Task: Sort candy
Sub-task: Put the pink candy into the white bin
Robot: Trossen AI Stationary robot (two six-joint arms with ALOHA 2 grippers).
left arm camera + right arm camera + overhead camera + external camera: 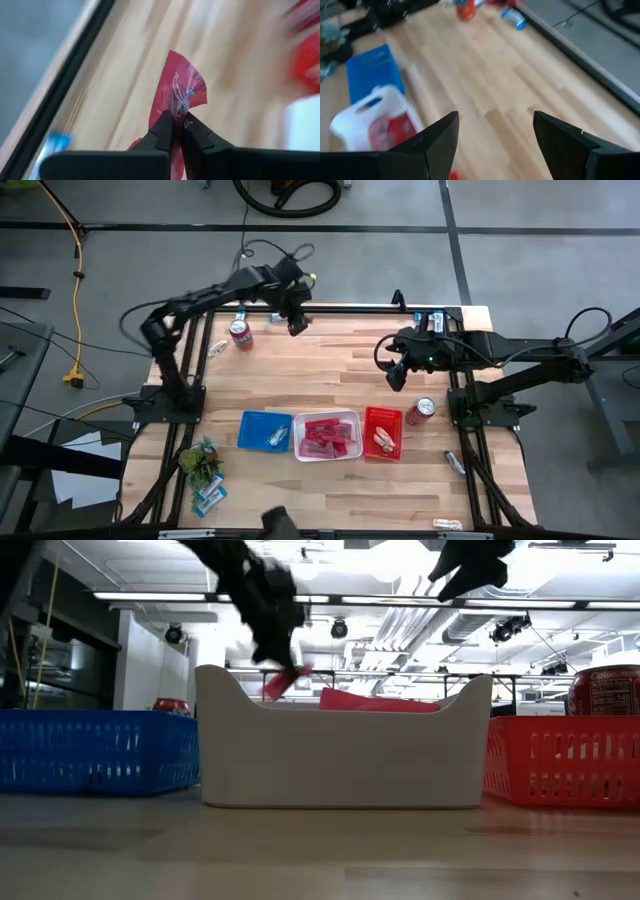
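I note a red candy packet (178,95) pinched tight in my left gripper (178,131) above the table's (330,370) far edge, beside a soda can (241,334). More candy lies in the blue tray (250,418), white tray (299,435) and red tray (370,415). My right gripper (495,137) hangs with fingers parted, empty.

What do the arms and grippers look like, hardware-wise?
Both arms are dark, near black, built of slim jointed links, with loose black cables looping off the wrists. The left gripper has two narrow black fingers tapering to thin tips. The right gripper has two broad, flat, wedge-shaped black fingers. A small yellow mark is visible on the left arm near its wrist.
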